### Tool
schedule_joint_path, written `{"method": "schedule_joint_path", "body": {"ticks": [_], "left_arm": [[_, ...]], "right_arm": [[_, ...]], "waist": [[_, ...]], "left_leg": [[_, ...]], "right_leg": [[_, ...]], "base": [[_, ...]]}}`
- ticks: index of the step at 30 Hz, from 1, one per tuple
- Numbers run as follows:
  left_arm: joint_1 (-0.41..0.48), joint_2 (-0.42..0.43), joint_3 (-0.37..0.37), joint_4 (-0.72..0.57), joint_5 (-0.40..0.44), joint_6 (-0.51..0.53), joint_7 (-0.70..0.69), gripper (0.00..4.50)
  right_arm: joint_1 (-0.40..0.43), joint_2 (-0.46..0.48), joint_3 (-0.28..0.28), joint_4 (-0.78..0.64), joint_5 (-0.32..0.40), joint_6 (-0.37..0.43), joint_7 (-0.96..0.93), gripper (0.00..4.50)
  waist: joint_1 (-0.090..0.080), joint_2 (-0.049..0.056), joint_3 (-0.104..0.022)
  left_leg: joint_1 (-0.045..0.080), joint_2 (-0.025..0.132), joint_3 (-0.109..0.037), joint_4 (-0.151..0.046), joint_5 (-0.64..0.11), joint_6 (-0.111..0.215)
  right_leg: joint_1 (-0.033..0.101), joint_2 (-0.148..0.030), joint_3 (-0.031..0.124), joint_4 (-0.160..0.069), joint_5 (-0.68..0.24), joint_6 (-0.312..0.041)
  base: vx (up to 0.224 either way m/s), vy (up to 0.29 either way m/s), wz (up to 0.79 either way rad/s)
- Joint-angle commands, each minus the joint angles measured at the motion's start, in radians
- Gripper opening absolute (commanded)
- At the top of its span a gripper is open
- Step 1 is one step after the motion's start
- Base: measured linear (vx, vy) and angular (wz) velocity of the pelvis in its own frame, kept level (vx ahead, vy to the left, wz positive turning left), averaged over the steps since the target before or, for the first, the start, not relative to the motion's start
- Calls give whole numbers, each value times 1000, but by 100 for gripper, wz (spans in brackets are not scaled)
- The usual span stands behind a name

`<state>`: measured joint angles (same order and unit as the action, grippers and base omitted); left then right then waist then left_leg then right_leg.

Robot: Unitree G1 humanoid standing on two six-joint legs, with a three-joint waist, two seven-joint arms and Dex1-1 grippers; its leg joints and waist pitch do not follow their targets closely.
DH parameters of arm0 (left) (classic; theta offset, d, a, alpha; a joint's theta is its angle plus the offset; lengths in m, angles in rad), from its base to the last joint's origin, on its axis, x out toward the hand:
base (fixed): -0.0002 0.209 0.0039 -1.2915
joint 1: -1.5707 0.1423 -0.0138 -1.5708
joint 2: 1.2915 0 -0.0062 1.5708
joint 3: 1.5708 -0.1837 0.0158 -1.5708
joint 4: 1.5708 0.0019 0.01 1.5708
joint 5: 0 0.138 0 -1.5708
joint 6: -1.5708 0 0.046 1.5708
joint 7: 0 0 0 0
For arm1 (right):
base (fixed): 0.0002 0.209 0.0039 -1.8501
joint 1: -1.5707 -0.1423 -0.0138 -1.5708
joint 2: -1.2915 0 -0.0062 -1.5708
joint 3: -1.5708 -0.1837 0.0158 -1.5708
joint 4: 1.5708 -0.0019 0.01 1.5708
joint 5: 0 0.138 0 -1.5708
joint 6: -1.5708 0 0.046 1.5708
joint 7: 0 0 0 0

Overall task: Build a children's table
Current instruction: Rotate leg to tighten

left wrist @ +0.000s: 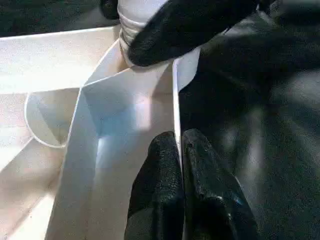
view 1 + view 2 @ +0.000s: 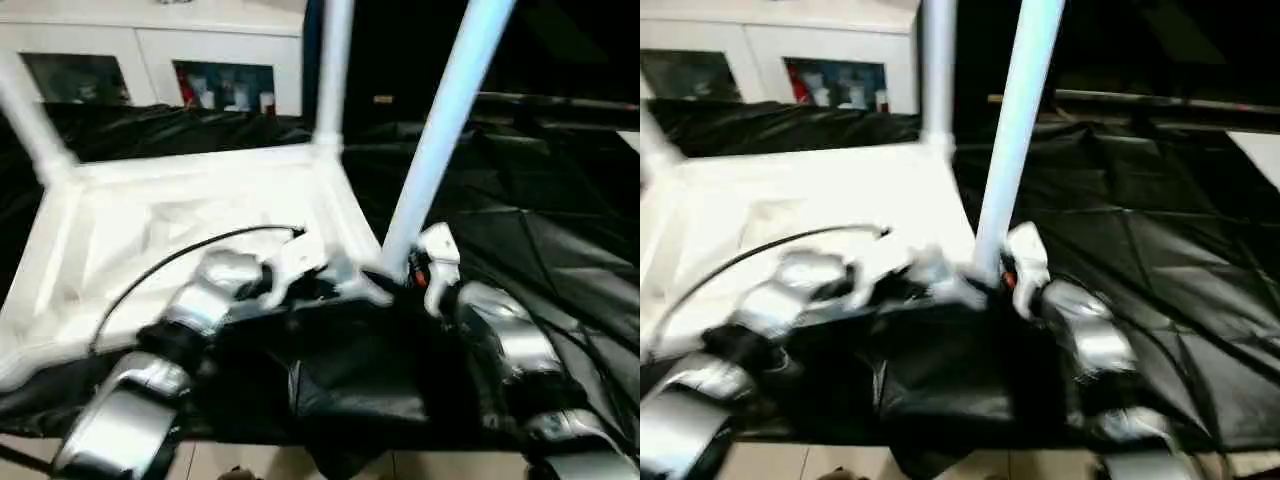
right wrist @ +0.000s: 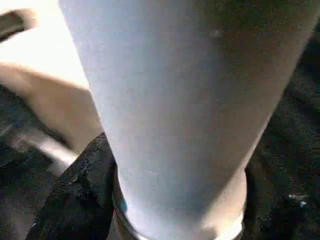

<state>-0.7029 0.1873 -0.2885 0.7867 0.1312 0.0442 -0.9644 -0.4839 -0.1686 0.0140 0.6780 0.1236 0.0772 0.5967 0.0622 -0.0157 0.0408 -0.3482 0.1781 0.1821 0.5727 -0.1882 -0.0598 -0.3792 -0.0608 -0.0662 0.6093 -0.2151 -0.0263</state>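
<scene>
White plastic, ribbed side up, the tabletop (image 2: 190, 235) lies upside down on a table draped in black sheeting (image 2: 540, 250), so its corner sockets face upward to take the legs. Two legs already stand in the far sockets, one at the far-left corner (image 2: 28, 120) and one at the far-right corner (image 2: 333, 70). A third leg (image 2: 445, 130) leans over the near-right corner, its foot at the socket. The left gripper (image 1: 180, 165) has its two black fingers pinched nearly together on the tabletop's thin side wall, most likely to steady the top while the leg is worked in. The right gripper (image 2: 425, 272) sits low against that leaning leg, and its wrist view shows a black finger (image 3: 75, 195) beside the tube's base; the jaws stand fairly wide, but whether they truly clamp the leg I cannot tell from these blurred views. The leg looks tilted, so it probably needs straightening before it seats.
</scene>
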Motion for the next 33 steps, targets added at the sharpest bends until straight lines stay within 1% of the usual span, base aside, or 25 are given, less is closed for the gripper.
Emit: {"method": "schedule_joint_path", "body": {"ticks": [1,2,3,4,5,6,7,8,9,11,13,14,16,17,18,19,21,22,24,25,26,27,28,31,33], "left_arm": [[-19,-44,18,49,4,22,129,0],[-38,-79,18,78,14,29,182,0],[-38,-81,18,79,14,30,184,0],[-52,-122,18,100,12,36,212,0],[-55,-139,15,105,10,33,213,0],[-60,-152,13,113,10,29,215,0],[-61,-157,12,115,8,24,209,0],[-61,-157,12,115,8,24,208,0],[-61,-159,11,116,7,18,202,0],[-56,-146,12,112,4,7,186,0],[-54,-141,12,111,1,3,177,0],[-45,-128,15,100,-6,-8,153,0],[-40,-119,17,95,-10,-17,136,0],[-28,-104,17,80,-16,-27,107,0],[-6,-74,16,50,-28,-40,55,0],[5,-61,15,35,-34,-45,30,0],[37,-17,8,-12,-50,-58,-51,0],[37,-17,8,-12,-50,-58,-51,0],[59,15,2,-48,-63,-62,-111,0],[80,40,2,-83,-81,-58,-163,0],[87,47,3,-96,-88,-55,-179,0],[95,58,2,-110,-90,-49,-196,0],[103,71,-2,-123,-92,-47,-217,0],[125,106,-14,-159,-104,-28,-272,0],[133,118,-15,-175,-111,-20,-289,0]], "right_arm": [[13,41,7,91,-18,53,-115,278],[-7,81,-13,128,-11,47,-205,278],[-8,84,-14,129,-11,47,-208,278],[-29,127,-27,148,-6,54,-272,278],[-42,144,-19,161,-17,48,-289,278],[-53,156,-8,171,-34,39,-303,278],[-58,162,0,171,-42,22,-293,278],[-58,163,1,171,-43,21,-292,278],[-58,166,8,163,-50,-5,-271,313],[-53,157,5,146,-44,-25,-244,347],[-50,151,8,142,-45,-34,-231,354],[-47,130,24,139,-60,-65,-202,383],[-46,116,37,142,-73,-91,-185,396],[-41,97,38,133,-66,-104,-140,396],[-25,58,46,98,-46,-108,-39,396],[-17,41,51,80,-37,-109,10,396],[14,-18,73,16,-17,-103,152,396],[14,-18,73,16,-17,-103,152,396],[34,-60,89,-26,-2,-90,248,396],[50,-97,110,-55,1,-91,322,396],[55,-109,117,-61,0,-94,343,396],[60,-122,125,-70,1,-92,371,396],[65,-133,133,-78,0,-95,392,396],[74,-152,139,-97,0,-93,428,396],[80,-158,140,-112,4,-86,443,396]], "waist": [[-2,-6,-39],[-4,-2,-41],[-6,-3,-41],[-6,-2,-42],[-4,3,-43],[-5,-2,-45],[-4,-1,-45],[-4,-2,-45],[-2,-3,-45],[-1,-4,-44],[-1,-4,-44],[-1,-6,-44],[-1,-6,-47],[-1,-9,-46],[-1,-11,-47],[1,-14,-49],[2,-15,-48],[2,-14,-49],[1,-16,-46],[2,-19,-45],[2,-17,-45],[3,-15,-44],[1,-16,-43],[1,-13,-43],[1,-14,-42]], "left_leg": [[9,60,-28,-73,-246,10],[7,58,-27,-72,-242,12],[9,59,-25,-71,-240,10],[6,58,-24,-70,-234,16],[7,58,-25,-70,-226,15],[4,55,-23,-68,-211,20],[1,55,-24,-68,-199,30],[0,55,-23,-67,-199,34],[-1,54,-22,-65,-196,46],[-1,55,-22,-67,-196,53],[-1,56,-23,-68,-204,54],[-2,57,-24,-67,-201,56],[-3,57,-22,-66,-184,61],[-5,57,-22,-65,-180,71],[-5,57,-21,-64,-172,75],[-10,56,-21,-61,-153,92],[-12,56,-18,-58,-134,122],[-10,58,-19,-59,-131,124],[-10,57,-17,-58,-138,123],[-9,59,-18,-61,-142,117],[-10,60,-18,-60,-144,116],[-6,64,-18,-61,-151,112],[-8,63,-17,-62,-153,109],[-5,65,-18,-64,-161,96],[-4,65,-18,-65,-167,91]], "right_leg": [[27,-97,57,-102,-377,-150],[28,-97,58,-101,-362,-153],[25,-97,60,-102,-337,-161],[28,-97,61,-100,-309,-167],[28,-98,61,-98,-293,-172],[32,-95,60,-95,-255,-178],[35,-97,60,-94,-236,-181],[35,-98,59,-94,-236,-180],[37,-99,59,-96,-247,-176],[36,-99,58,-97,-262,-172],[35,-99,58,-98,-279,-168],[36,-98,57,-98,-278,-168],[37,-98,59,-93,-236,-176],[38,-99,58,-91,-220,-184],[39,-98,58,-90,-211,-186],[47,-99,57,-85,-174,-193],[46,-97,57,-83,-131,-202],[46,-97,56,-81,-126,-204],[45,-95,55,-84,-147,-203],[46,-95,54,-84,-167,-201],[45,-96,54,-84,-175,-200],[41,-95,55,-84,-182,-201],[41,-94,54,-84,-186,-203],[39,-94,55,-83,-190,-206],[38,-93,55,-83,-192,-208]], "base": [[0,0,0],[0,0,0],[0,0,0],[0,0,0],[0,0,0],[0,0,0],[0,0,0],[0,0,0],[0,0,0],[0,0,0],[0,0,0],[0,0,0],[0,0,0],[0,0,0],[0,0,0],[0,0,0],[0,0,0],[0,0,0],[0,0,0],[0,0,0],[0,0,0],[0,0,0],[0,0,0],[0,0,0],[0,0,0]]}}
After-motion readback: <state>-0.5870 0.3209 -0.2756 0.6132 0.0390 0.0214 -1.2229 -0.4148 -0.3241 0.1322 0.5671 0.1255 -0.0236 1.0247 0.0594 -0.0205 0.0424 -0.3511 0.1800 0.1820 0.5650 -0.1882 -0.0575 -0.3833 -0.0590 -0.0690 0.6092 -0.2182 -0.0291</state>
